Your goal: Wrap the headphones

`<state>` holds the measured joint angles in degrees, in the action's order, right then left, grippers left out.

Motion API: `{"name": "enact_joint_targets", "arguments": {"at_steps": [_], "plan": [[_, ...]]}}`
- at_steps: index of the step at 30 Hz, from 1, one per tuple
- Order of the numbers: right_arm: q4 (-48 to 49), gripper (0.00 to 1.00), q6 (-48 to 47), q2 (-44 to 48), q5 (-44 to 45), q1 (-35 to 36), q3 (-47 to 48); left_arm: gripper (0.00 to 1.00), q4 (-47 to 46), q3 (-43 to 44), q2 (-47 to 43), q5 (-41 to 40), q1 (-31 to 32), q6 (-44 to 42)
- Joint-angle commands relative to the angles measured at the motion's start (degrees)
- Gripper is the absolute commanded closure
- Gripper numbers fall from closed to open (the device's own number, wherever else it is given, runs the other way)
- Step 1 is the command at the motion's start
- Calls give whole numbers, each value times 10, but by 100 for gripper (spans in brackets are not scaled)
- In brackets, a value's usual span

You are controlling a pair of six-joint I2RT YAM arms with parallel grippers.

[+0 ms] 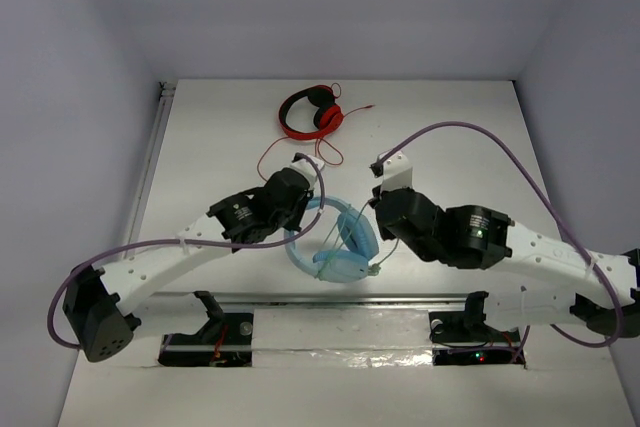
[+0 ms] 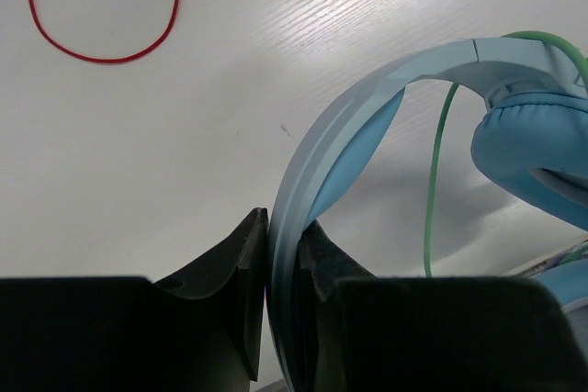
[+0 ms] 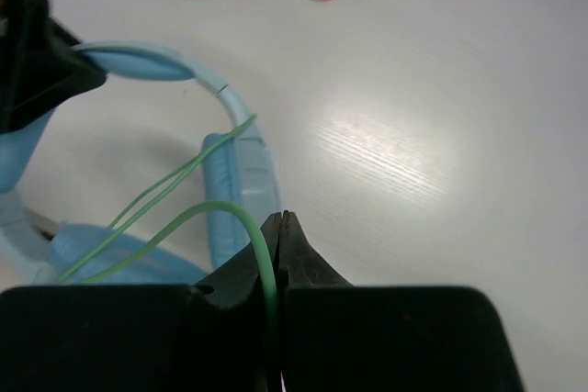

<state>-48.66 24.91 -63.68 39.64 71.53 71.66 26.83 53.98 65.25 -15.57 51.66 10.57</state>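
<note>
Pale walls [image 1: 80, 47] close in a white, wood-grained tabletop [image 1: 450, 127] on three sides. Small red headphones [image 1: 308, 112] sit near the back edge, and their thin red cable [image 2: 101, 52] loops forward. The light-blue headphones [image 1: 335, 247] are held up off the table at the front middle, just beyond a metal rail [image 1: 330, 297] and well apart from either side wall. The left end effector [image 2: 283, 254] is clamped on their smooth, curved headband [image 2: 367, 98], away from the padded earcups [image 2: 533, 153]. The right end effector [image 3: 278, 227] is pinched shut on the thin green cable [image 3: 230, 211].

White arms [image 1: 170, 262] with black joints [image 1: 470, 235] trail purple cables [image 1: 480, 129].
</note>
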Motion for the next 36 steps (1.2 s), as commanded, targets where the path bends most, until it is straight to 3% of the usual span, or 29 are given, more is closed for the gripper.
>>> {"name": "enact_joint_targets", "arguments": {"at_steps": [1,5,18,26,32,36], "plan": [[24,100,-13,0,96,-15,-13,100,-34,-5,-33,55,1,-12],[57,100,-16,-8,127,-33,-29,100,-48,-9,-45,108,1,-22],[88,100,-25,-20,144,-111,-73,100,-57,-12,-71,151,1,-27],[102,100,28,-24,90,-151,-105,100,-111,-33,-126,297,-67,-17],[138,94,32,-1,35,-157,-129,100,-130,-36,-133,338,-100,-10],[136,92,30,1,46,-172,-125,100,-146,-34,-136,381,-139,-10]]}}
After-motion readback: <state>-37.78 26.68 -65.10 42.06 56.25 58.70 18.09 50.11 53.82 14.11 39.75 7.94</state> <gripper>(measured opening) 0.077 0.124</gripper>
